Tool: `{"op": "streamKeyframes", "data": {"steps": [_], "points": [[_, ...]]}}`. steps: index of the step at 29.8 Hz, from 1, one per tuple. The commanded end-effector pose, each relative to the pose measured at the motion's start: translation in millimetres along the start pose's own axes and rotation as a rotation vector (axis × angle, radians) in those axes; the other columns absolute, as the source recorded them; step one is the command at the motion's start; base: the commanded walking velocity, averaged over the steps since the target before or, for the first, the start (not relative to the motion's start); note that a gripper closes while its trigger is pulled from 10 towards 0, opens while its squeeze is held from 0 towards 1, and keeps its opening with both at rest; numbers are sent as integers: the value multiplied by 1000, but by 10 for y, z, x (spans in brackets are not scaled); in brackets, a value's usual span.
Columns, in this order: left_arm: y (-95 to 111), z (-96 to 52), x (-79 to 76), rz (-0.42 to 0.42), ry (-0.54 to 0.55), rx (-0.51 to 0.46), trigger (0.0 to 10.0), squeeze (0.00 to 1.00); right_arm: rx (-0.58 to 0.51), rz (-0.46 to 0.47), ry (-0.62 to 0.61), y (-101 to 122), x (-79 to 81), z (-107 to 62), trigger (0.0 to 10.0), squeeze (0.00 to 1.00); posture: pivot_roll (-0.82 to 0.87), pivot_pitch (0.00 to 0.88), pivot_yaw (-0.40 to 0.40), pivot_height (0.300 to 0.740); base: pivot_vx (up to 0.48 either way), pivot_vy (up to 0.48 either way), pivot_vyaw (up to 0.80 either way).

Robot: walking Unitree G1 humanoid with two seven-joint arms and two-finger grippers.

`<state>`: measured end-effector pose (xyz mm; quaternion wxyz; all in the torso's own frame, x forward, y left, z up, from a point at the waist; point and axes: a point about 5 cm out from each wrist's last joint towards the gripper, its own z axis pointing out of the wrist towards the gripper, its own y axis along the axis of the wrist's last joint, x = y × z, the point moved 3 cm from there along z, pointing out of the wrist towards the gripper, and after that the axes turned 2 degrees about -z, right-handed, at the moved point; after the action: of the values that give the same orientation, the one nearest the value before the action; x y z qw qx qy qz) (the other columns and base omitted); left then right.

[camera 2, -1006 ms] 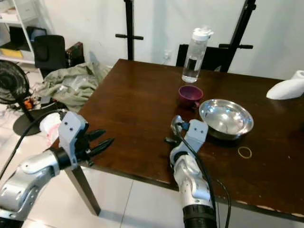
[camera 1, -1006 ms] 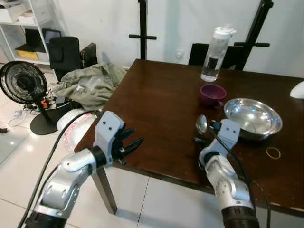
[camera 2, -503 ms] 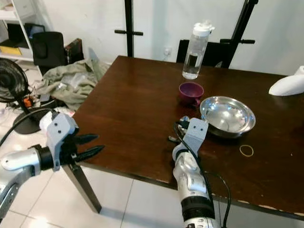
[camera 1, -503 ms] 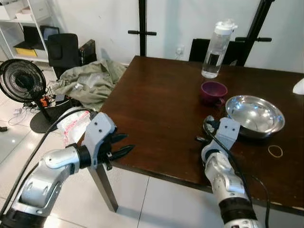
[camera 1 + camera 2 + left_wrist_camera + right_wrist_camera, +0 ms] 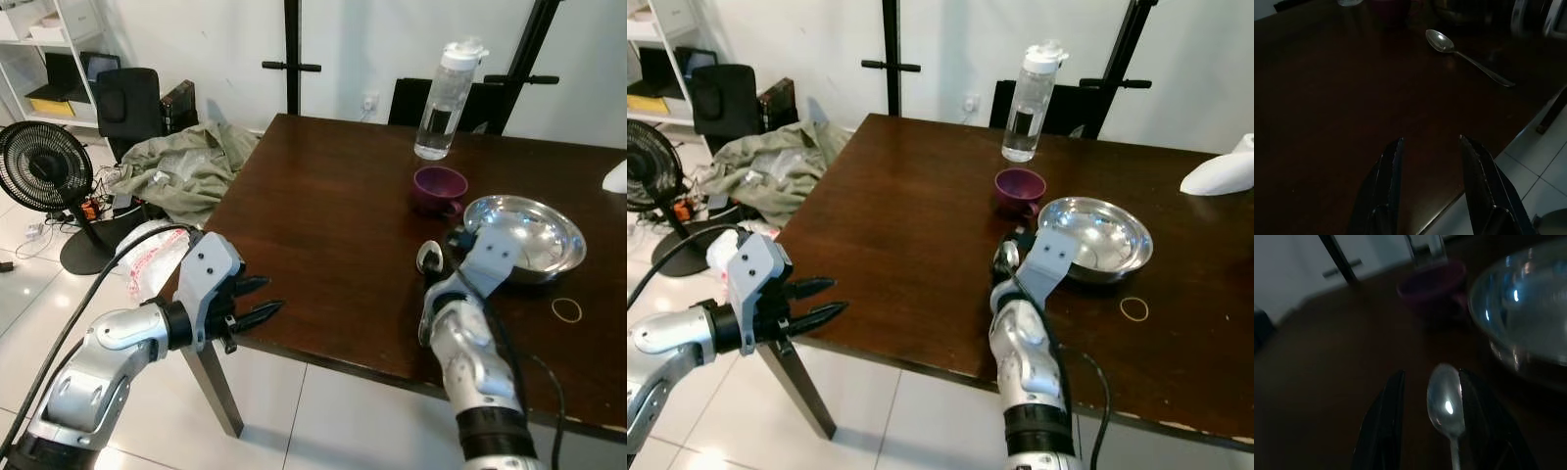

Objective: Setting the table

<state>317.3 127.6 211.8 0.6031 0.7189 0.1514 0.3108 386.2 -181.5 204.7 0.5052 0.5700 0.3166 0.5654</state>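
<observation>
Swung the right gripper [image 5: 1430, 431] in nearer the steel bowl [image 5: 529, 235], spoon [image 5: 429, 257] still on the table, fingers apart around the handle but not gripping it. Judged the spoon not held. Kept the left gripper [image 5: 1430, 171] spread and empty over the table [image 5: 323, 206] edge. Showed, from the left wrist, the full spoon handle; from the right wrist, the purple cup [image 5: 1432, 289] just beyond.
</observation>
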Motion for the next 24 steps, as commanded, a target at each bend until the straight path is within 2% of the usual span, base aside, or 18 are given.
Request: {"op": "streamKeyframes", "data": {"steps": [1, 2, 5, 6, 8, 13, 14, 15, 16, 17, 19, 20, 21, 22, 23, 24], "points": [[-52, 0, -55, -18, -14, 13, 10000, 0, 26, 16, 3, -59, -34, -44, 10000, 0, 101, 137, 99, 740, 0, 0, 0], [-58, 7, -66, -23, -13, 10, 10000, 0, 5, 19, 34, 9, -13, -85, 10000, 0, 95, 134, 97, 740, 0, 0, 0], [-74, 58, -89, -42, 18, -7, 10000, 0, -66, 6, 266, 231, 169, -369, 10000, 0, 95, 134, 97, 740, 0, 0, 0], [-74, 58, -89, -42, 18, -7, 10000, 0, -66, 6, 266, 231, 169, -369, 10000, 0, 95, 134, 97, 740, 0, 0, 0], [-84, 106, -57, -48, 81, -21, 10000, 0, -128, -32, 362, 359, 238, -544, 10000, 0, 76, 130, 104, 740, 0, 0, 0], [-88, 120, -37, -49, 107, -24, 10000, 0, -150, -49, 381, 395, 251, -585, 10000, 0, 76, 130, 105, 740, 0, 0, 0], [-28, 166, 160, -67, 327, -74, 10000, 0, -266, -128, 335, 550, 222, -615, 10000, 0, 78, 123, 113, 740, 0, 0, 0], [-28, 166, 160, -67, 327, -74, 10000, 0, -266, -128, 335, 550, 222, -615, 10000, 0, 78, 123, 113, 740, 0, 0, 0], [13, 159, 239, -76, 419, -97, 10000, 0, -294, -142, 333, 588, 254, -628, 10000, 0, 79, 121, 115, 740, 0, 0, 0], [50, 143, 295, -81, 486, -115, 10000, 0, -306, -148, 352, 602, 309, -646, 10000, 0, 79, 121, 115, 740, 0, 0, 0], [122, 81, 358, -80, 567, -136, 10000, 0, -267, -141, 468, 506, 523, -744, 10000, 0, 99, 114, 119, 740, 0, 0, 0], [122, 81, 358, -80, 567, -136, 10000, 0, -267, -141, 468, 506, 523, -744, 10000, 0, 99, 114, 119, 740, 0, 0, 0], [147, 36, 388, -73, 607, -139, 10000, 0, -218, -105, 524, 394, 643, -823, 10000, 0, 121, 114, 125, 740, 0, 0, 0], [147, 36, 388, -73, 607, -139, 10000, 0, -218, -105, 524, 394, 643, -823, 10000, 0, 121, 114, 125, 740, 0, 0, 0], [115, -7, 384, -56, 625, -120, 10000, 0, -165, -52, 541, 257, 722, -890, 10000, 0, 138, 116, 123, 740, 0, 0, 0], [115, -7, 384, -56, 625, -120, 10000, 0, -165, -52, 541, 257, 722, -890, 10000, 0, 138, 116, 123, 740, 0, 0, 0]]}}
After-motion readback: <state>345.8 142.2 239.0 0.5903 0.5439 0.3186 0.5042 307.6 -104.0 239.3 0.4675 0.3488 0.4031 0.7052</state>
